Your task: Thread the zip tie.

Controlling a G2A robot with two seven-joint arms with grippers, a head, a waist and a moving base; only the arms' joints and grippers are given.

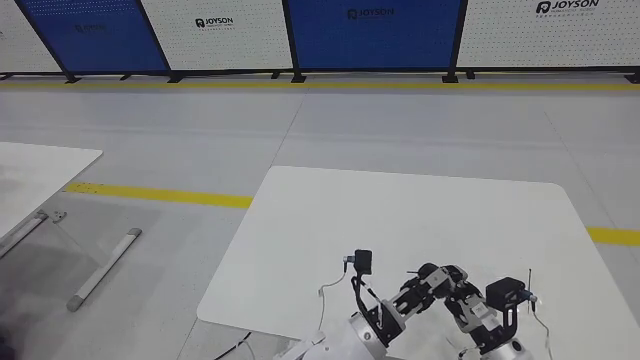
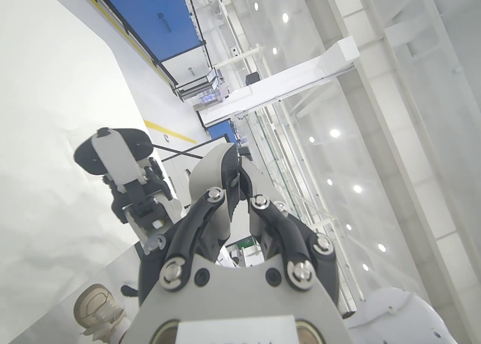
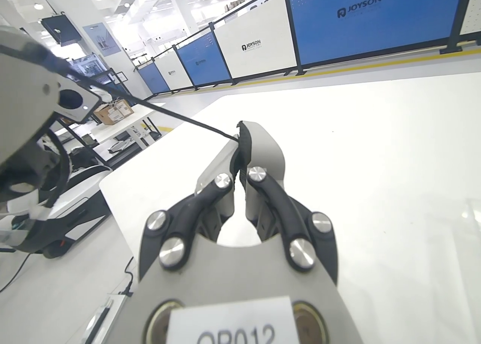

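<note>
Zip tie (image 3: 188, 120): it is off the table and in the air. One end is pinched in my right gripper (image 3: 241, 135). From those fingertips it runs as a thin black strap toward my left arm (image 3: 26, 97). I see no closed loop along that run, so I judge the threading not yet done.

Table (image 1: 420, 210): white, lying below and ahead of my right gripper and off to one side of my left gripper (image 2: 237, 163). Holding the tie clear of the top looks deliberate, since a lifted strap can be turned and aimed without dragging.

Right gripper: clamped on the strap at the very tips of the pads. This hold leaves nearly the whole length free beyond the fingers, which suits feeding one end into a small slot.

Left gripper: pads pressed together. A small pale piece sits between them. I cannot tell what it is, nor whether the strap's far end is in this grip. The right gripper stands near it, so the parts to be joined lie close together.

Strap: straight from my right fingertips, with no sag or kink seen.

Risk noted: the tip hold is slight, and the strap may swivel in the pads when pushed.
</note>
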